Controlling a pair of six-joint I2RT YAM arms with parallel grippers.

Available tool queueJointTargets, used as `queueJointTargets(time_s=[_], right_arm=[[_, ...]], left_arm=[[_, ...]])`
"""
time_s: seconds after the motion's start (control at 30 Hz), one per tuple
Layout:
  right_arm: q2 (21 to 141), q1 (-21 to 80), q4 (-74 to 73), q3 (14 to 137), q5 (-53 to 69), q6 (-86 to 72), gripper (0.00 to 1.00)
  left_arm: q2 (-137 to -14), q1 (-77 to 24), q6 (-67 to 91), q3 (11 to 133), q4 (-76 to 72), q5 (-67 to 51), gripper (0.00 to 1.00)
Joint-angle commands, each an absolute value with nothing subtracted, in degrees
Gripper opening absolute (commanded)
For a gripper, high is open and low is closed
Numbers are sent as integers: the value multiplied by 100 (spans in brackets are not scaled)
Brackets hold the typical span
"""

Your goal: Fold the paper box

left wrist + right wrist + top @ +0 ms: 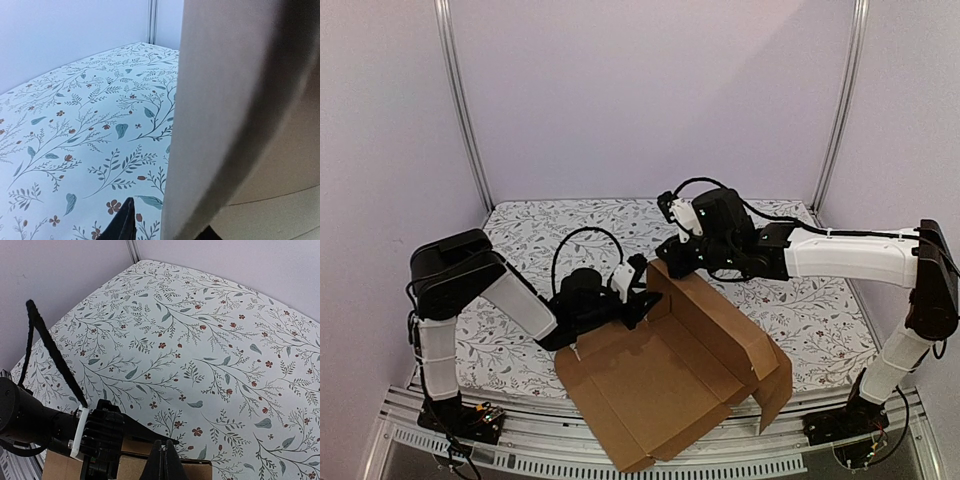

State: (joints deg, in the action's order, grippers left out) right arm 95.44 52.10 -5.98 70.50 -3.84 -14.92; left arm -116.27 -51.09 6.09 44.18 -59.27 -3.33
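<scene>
The paper box (655,390) lies near-centre. The left gripper (640,292) straddles its far-left wall, fingers loosely apart. The right gripper (666,264), pinched closed, sits at the far corner.

Left arm (515,300) reaches in low, elbow high, left gripper (640,290) with fingers parted. Right arm (845,255) stretches across level, right gripper (161,452) pinched tight, angled down.

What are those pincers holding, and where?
Left pincer straddles a raised wall of the paper box, open. Right pincer, shut at its top corner: grip cannot be told.
</scene>
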Motion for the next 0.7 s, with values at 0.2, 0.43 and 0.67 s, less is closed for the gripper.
queueJointTargets(time_s=[0.2,0.43,0.67], right_arm=[[9613,5209,-978,6823,-220,-1539,0],[9614,5207,-977,6827,-155,-1571,0],[9611,5211,-984,6851,-82,-1625,0]], left_arm=[[-12061,-5027,898,4203,-7242,-645,31],[-12273,-5027,844,4265,-7597,-734,30],[-12448,-5027,821,4406,-7594,-653,7]])
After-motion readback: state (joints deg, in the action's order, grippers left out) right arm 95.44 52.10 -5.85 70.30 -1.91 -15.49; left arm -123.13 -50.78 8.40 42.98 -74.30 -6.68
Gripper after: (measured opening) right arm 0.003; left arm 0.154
